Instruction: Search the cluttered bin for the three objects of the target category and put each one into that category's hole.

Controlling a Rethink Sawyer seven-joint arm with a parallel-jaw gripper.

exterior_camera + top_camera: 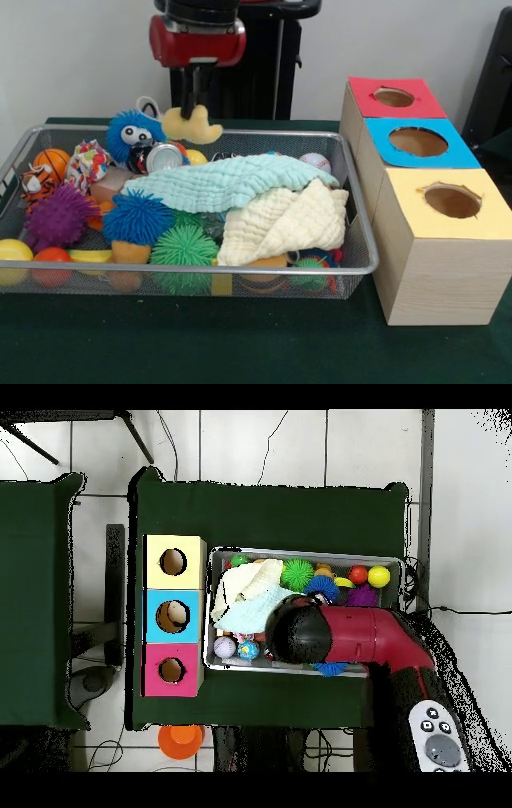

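My gripper (190, 110) clamped on yellow plush (192, 126), hanging above wire bin (362, 264) far rim, twelve o'clock. Lift clear, keep squeeze firm, carry toward boxes (436, 240) at three o'clock.

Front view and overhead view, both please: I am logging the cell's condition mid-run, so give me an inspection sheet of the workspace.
Surface: table with a dark green cover, bare in front of the tray.
Job's things: wire-mesh tray crowded; yellow plush lifted above it; orange striped tiger at the tray's end far from the boxes.
Holes: red box, blue box, yellow box in a row beside the tray.
Clutter: mint cloth, cream cloth, spiky balls, blue fuzzy toy with eyes.
Gripper: gripper shut on the yellow plush.
Cables: thin ones on the floor, overhead view.
Surroundings: orange round thing on the floor.
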